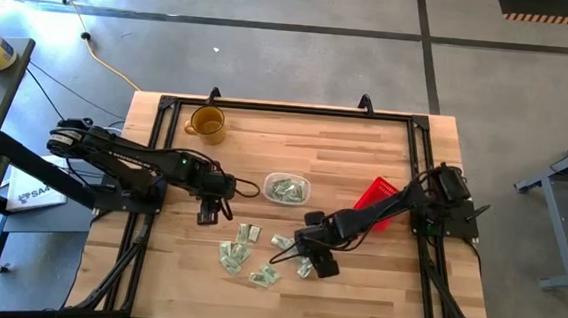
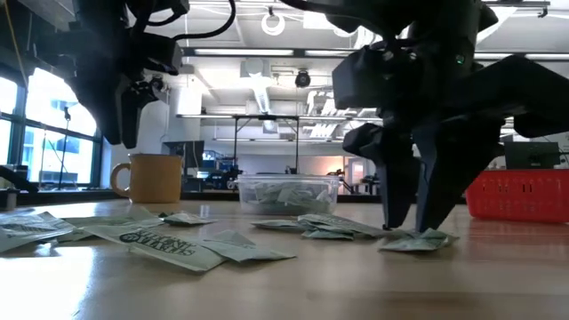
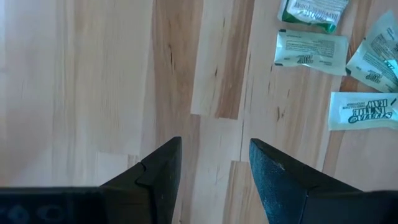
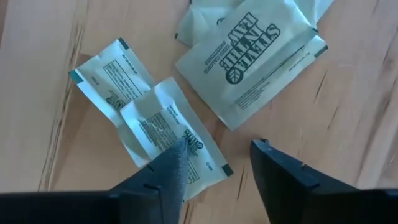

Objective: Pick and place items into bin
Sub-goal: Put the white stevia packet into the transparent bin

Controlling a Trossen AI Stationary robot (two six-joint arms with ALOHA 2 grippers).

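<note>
Several pale green and white packets [image 1: 242, 251] lie flat on the wooden table in front of the clear bin [image 1: 286, 189], which holds a few more packets. My right gripper [image 4: 217, 146] is open and points down, low over two overlapping packets [image 4: 155, 124] at the right of the scatter. One finger stands over the top packet and the other over bare wood. In the low view the right gripper's fingertips [image 2: 416, 218] reach down to the table beside that packet [image 2: 418, 240]. My left gripper [image 3: 214, 146] is open and empty above bare wood, left of the bin [image 1: 208, 214]. My right gripper comes from above, pointing down. One fingertip [image 4: 177, 152] stands over the top packet's near end [image 4: 186, 134], and the packet lies on the table. I cannot tell whether the finger touches it.
An amber mug [image 1: 206, 124] stands at the far left. A red mesh basket [image 1: 379, 198] stands right of the bin, under the right arm. A larger packet [image 4: 249, 62] lies just beyond the two overlapping ones. A black frame [image 1: 288, 107] runs round the table.
</note>
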